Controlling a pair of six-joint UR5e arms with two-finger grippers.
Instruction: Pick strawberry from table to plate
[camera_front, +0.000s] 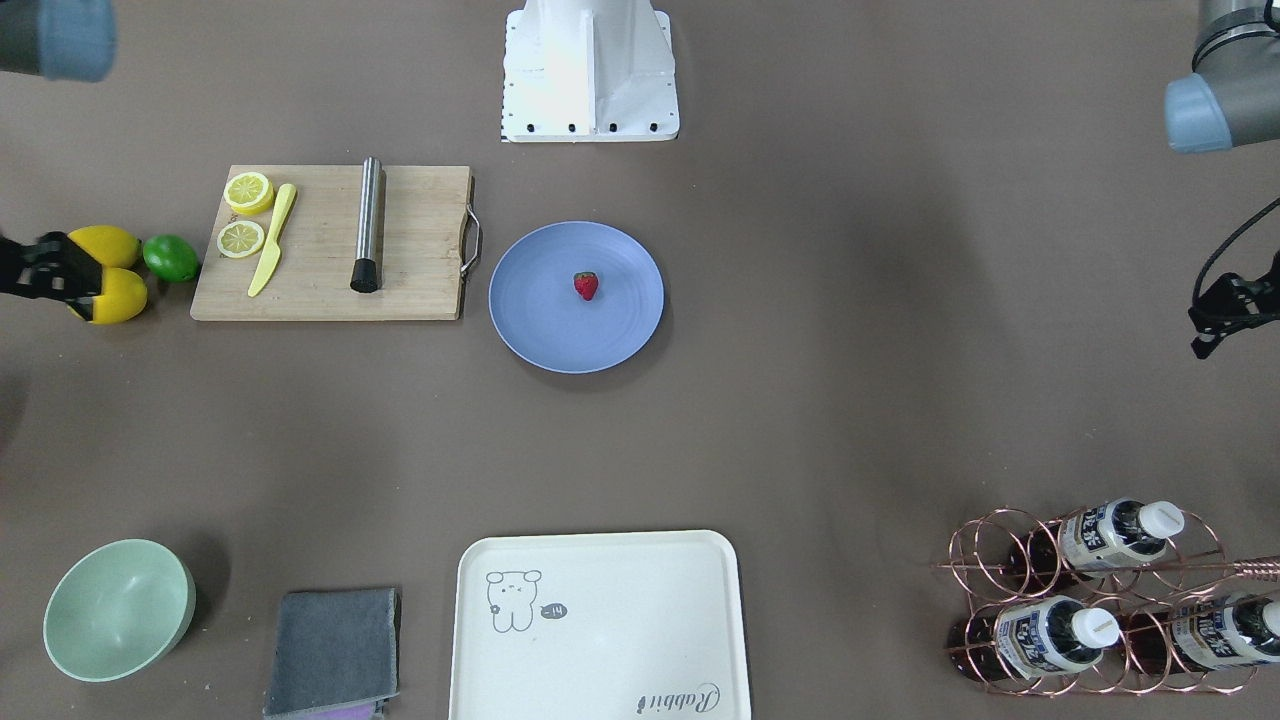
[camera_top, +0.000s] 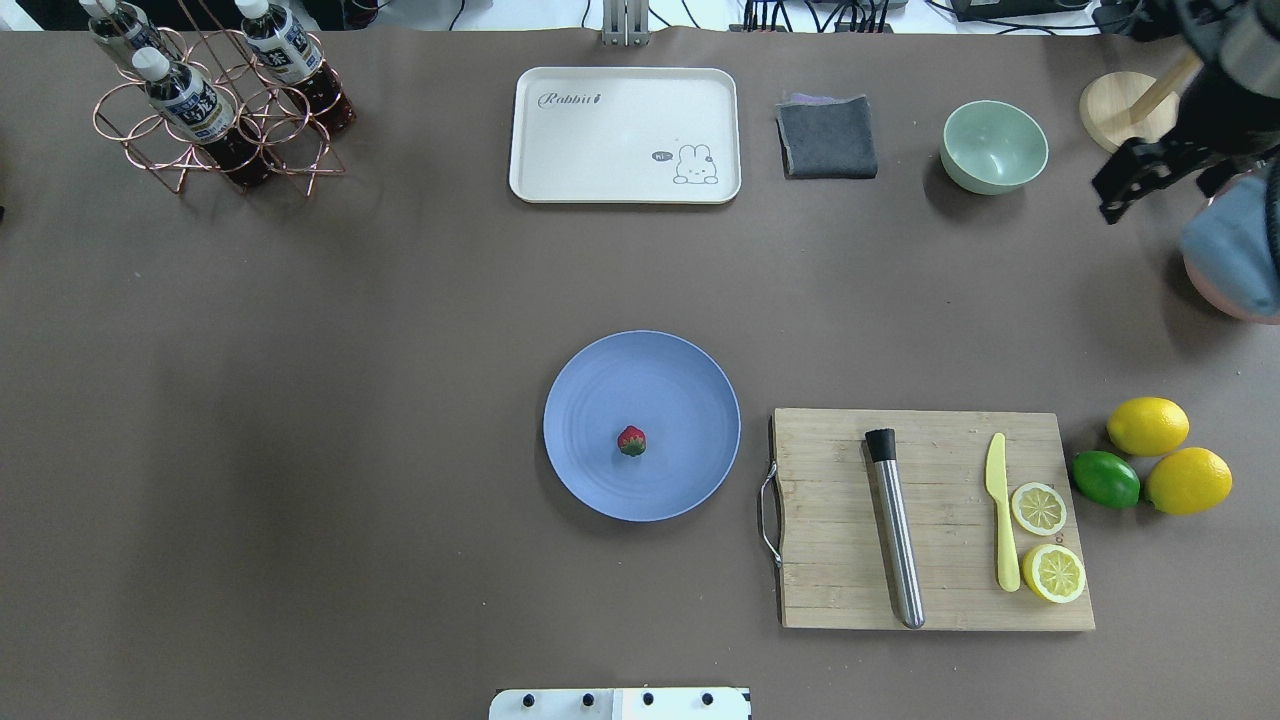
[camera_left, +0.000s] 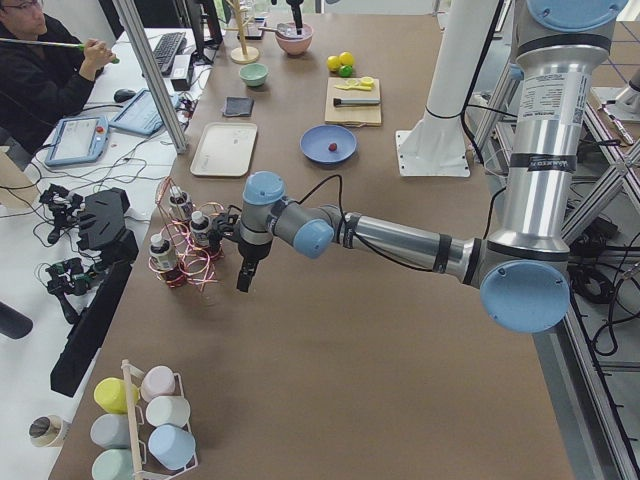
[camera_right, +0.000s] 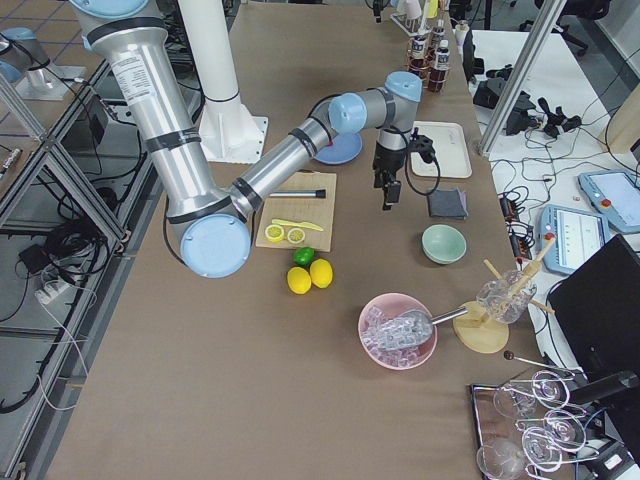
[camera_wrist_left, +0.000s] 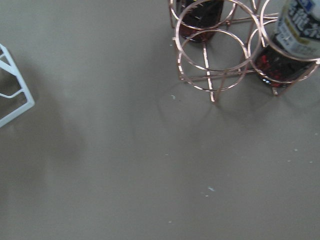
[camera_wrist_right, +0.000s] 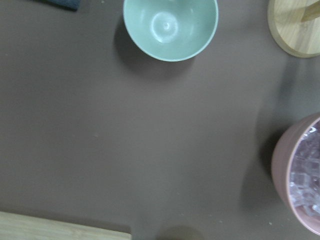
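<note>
A small red strawberry (camera_front: 586, 285) with a green top lies near the middle of the round blue plate (camera_front: 530, 320), seen from overhead as the strawberry (camera_top: 631, 440) on the plate (camera_top: 600, 400). Both arms are far from it. My left gripper (camera_front: 1200, 333) hangs at the table's end near the bottle rack, its fingers apart and holding nothing. My right gripper (camera_top: 1108, 198) hovers high by the green bowl, also open and empty. In the front-facing view the right gripper (camera_front: 85, 280) overlaps the lemons.
A wooden cutting board (camera_top: 840, 560) with a steel rod, yellow knife and lemon slices lies right of the plate. Two lemons (camera_top: 1148, 425) and a lime sit beyond it. A cream tray (camera_top: 625, 135), grey cloth (camera_top: 828, 137), green bowl (camera_top: 994, 146) and copper bottle rack (camera_top: 215, 120) line the far edge.
</note>
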